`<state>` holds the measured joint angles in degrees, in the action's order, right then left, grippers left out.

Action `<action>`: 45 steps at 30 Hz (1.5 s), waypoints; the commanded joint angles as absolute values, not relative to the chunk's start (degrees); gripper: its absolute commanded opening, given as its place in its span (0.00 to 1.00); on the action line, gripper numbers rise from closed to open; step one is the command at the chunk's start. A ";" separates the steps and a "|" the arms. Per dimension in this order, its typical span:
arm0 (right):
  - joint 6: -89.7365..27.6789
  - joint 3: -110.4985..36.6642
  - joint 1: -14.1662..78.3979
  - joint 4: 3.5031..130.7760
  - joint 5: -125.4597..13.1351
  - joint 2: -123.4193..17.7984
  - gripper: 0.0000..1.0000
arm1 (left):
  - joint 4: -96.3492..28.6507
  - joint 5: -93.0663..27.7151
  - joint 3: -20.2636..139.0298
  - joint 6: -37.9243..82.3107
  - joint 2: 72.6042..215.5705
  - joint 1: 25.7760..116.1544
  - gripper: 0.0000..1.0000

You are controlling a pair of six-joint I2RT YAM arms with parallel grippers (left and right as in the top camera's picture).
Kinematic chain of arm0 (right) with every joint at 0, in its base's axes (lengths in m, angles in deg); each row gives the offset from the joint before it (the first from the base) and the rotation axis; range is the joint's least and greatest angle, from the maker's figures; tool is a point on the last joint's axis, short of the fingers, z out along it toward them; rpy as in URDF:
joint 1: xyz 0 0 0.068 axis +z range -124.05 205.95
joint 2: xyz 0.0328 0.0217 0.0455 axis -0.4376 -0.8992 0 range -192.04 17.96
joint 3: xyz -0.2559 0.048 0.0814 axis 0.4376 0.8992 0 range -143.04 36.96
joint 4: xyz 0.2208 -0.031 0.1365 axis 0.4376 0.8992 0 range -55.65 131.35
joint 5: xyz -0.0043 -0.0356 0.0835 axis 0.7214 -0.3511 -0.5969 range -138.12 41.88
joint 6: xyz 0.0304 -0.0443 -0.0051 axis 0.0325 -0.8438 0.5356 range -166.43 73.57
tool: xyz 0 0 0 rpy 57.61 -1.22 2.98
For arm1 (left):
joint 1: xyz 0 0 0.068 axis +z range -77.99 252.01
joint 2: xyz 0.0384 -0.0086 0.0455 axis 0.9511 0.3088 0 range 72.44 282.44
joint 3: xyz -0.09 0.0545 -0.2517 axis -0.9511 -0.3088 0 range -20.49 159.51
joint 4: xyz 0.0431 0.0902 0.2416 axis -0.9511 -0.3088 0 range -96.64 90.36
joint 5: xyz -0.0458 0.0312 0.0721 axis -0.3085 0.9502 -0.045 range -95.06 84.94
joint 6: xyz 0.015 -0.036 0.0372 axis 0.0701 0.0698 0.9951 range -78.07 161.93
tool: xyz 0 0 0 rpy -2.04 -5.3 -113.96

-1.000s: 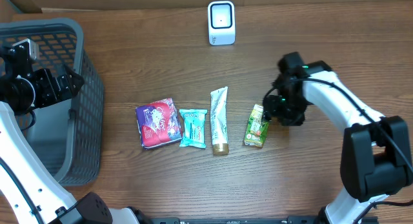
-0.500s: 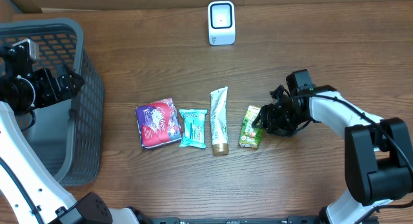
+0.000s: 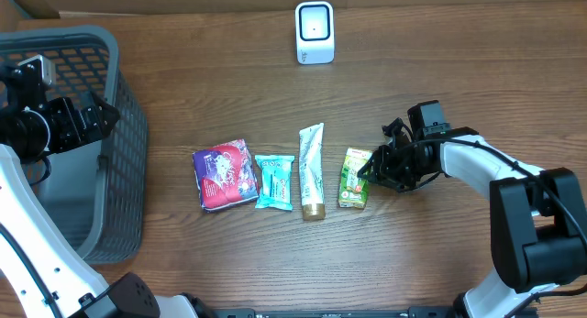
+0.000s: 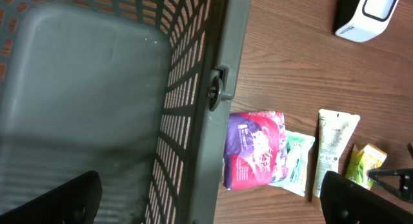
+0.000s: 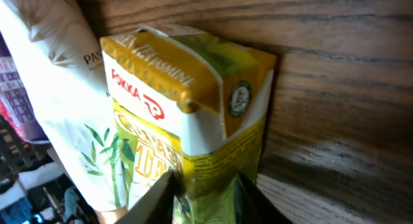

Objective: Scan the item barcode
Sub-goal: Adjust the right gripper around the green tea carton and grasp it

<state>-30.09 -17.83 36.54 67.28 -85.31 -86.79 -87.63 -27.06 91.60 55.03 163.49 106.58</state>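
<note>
A small green and yellow tea carton [image 3: 354, 178] lies on the wooden table at the right end of a row of items. My right gripper [image 3: 368, 175] reaches in from the right, low over the table, and is part open at the carton [image 5: 193, 114], not yet gripping it. In the right wrist view its fingertips are both in front of the carton's lower end. The white barcode scanner [image 3: 315, 32] stands at the back centre. My left gripper [image 3: 99, 116] hangs open over the grey basket [image 3: 128, 135], holding nothing.
A pink packet [image 3: 225, 174], a teal packet [image 3: 275, 181] and a white toothpaste tube [image 3: 312, 171] lie in a row left of the carton. The left wrist view shows the basket rim [image 4: 219, 69], the scanner [image 4: 364, 14] and the same row.
My right gripper has come down beside the carton and partly closed its jaws, not yet gripping it. The carton has slid slightly left and turned straighter. The left arm has stayed still.
</note>
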 commanded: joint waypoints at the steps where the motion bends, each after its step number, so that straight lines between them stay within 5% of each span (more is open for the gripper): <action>1: -30.33 -19.14 35.49 66.01 -81.72 -87.53 0.26 | -87.67 -26.91 91.69 55.21 163.84 106.47 1.00; 8: -36.10 -20.38 35.47 65.25 -82.07 -87.53 0.33 | -87.67 -26.91 91.69 55.21 163.84 106.47 1.00; 15: -37.76 -20.82 35.47 69.14 -74.93 -87.53 0.66 | -87.67 -26.93 91.69 55.21 163.84 106.47 1.00; 25: -30.53 -15.51 42.27 65.69 -72.57 -87.60 0.66 | -87.67 -26.91 91.69 55.21 163.84 106.47 0.99; 31: -26.29 -12.25 44.89 61.12 -72.26 -87.60 0.51 | -87.67 -26.91 91.69 55.21 163.84 106.47 1.00; 40: -25.52 -12.38 43.36 61.05 -70.88 -87.57 0.07 | -87.67 -26.91 91.69 55.21 163.84 106.47 1.00; 45: -28.45 -15.16 40.24 65.12 -76.96 -87.46 0.04 | -87.67 -26.91 91.69 55.21 163.84 106.47 1.00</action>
